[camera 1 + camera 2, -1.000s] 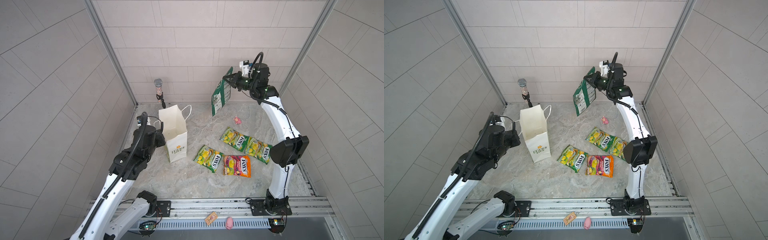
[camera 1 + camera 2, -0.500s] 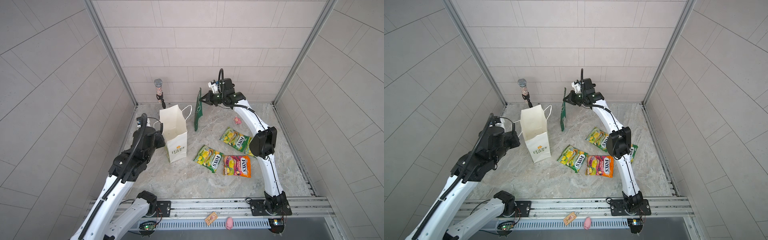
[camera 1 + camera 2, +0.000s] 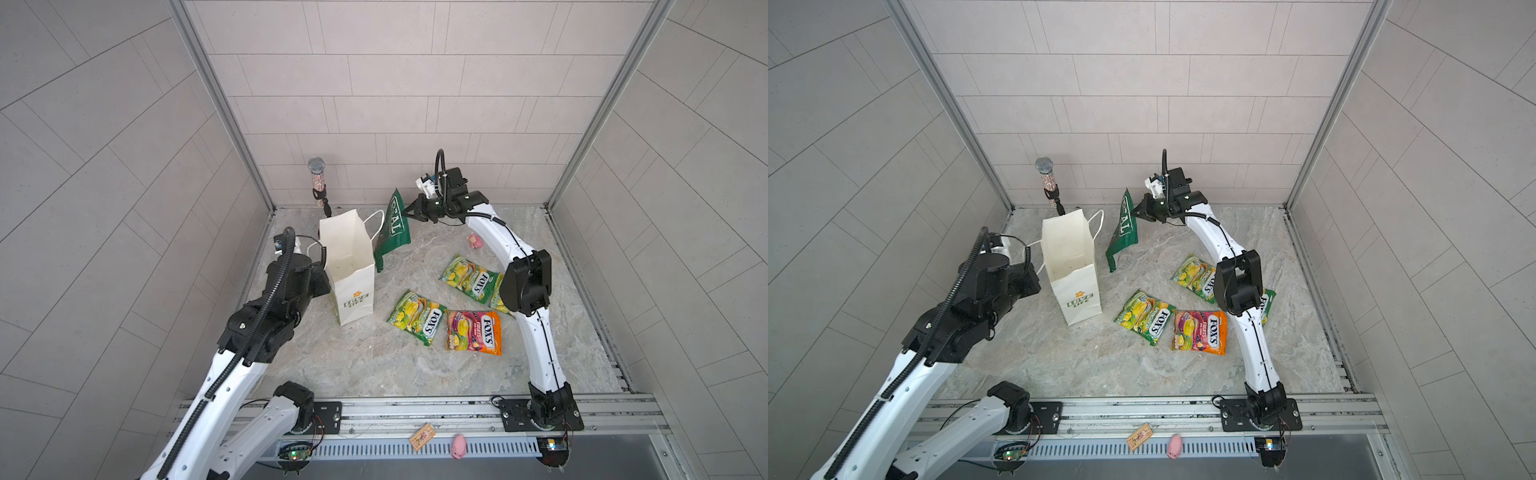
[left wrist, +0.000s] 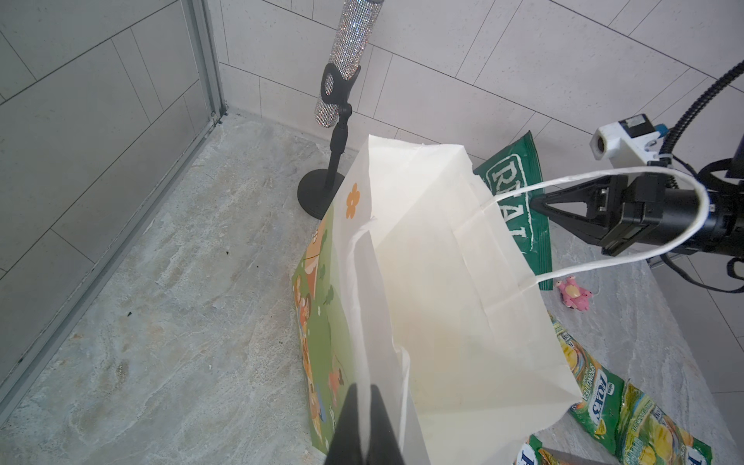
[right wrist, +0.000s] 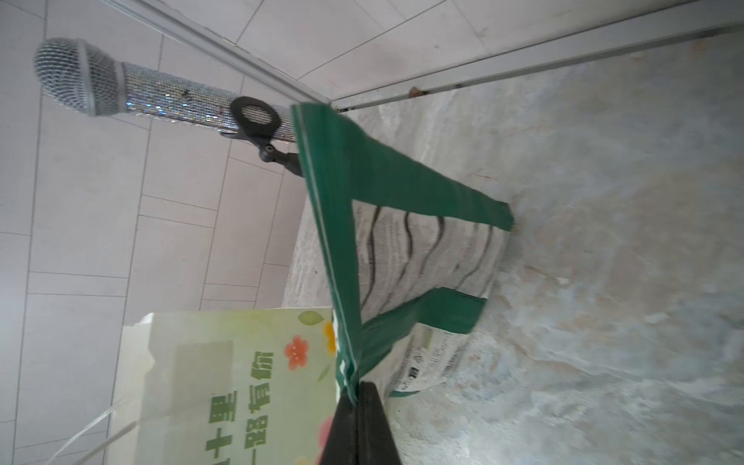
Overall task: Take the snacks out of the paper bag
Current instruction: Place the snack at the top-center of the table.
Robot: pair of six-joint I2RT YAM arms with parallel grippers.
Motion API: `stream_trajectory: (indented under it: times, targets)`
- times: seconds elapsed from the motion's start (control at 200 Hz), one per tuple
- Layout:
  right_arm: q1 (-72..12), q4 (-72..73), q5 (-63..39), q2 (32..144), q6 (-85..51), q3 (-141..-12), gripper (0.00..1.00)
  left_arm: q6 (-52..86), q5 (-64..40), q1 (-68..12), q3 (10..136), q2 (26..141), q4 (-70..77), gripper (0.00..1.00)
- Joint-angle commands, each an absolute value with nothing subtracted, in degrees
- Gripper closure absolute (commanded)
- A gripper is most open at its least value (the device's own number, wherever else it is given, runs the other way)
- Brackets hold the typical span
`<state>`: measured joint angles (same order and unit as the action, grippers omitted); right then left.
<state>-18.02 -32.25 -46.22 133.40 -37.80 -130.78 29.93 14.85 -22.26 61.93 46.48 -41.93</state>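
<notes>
**Right gripper** (image 3: 409, 212): jaws fully closed on one edge of the dark green "REAL" crisp bag (image 3: 394, 226), pinching the packet between the fingertips, as the right wrist view shows close up. The packet hangs tilted near the back edge of the counter (image 3: 374, 365), just beside the paper bag (image 3: 353, 299). Its lower corner reaches down to the counter surface and appears to meet it.

**Left gripper** (image 4: 364, 392): jaws closed on the rim of the paper bag, with the paper sandwiched between them. The paper bag stands upright and open-mouthed toward the back left corner. Its cord handle (image 4: 604, 177) loops outward in front of the right gripper in the left wrist view.

**Other snacks:** two yellow-green "FOX'S" bags (image 3: 417, 317) (image 3: 471, 277) and the orange-pink "FOX'S FRUITS" bag (image 3: 473, 332) lie flat on the counter near the middle. A third yellow-green bag (image 3: 496, 305) is partly hidden behind the right arm.

**Change from the earlier frames:** one second ago the right arm held the crisp bag high toward the back right corner. Half a second ago the bag hung edge-on near the middle of the back edge. It now sits lower and closer to the paper bag, with its lettered face toward the top views. The left arm, the paper bag and the flat packets have not moved.
</notes>
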Motion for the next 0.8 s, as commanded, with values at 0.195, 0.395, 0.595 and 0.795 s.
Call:
stream_trajectory:
  times: [0.195,0.395,0.595,0.795]
  targets:
    - [-13.0,-42.4,-40.6,129.8,-26.1,-128.7,1.00,29.2,14.9,-22.1,61.7,45.9,-42.3,1.00]
    - [-11.5,-48.1,-33.4,130.9,-21.7,-129.5,1.00,29.6,15.4,-22.1,61.5,46.1,-42.3,1.00]
    - [-11.4,-51.5,-25.9,133.9,-21.4,-131.5,1.00,29.8,16.1,-22.1,61.0,45.3,-41.6,1.00]
    - [-11.4,-52.3,-20.9,136.4,-21.3,-133.2,1.00,29.6,16.0,-22.1,61.1,45.3,-41.6,0.91]
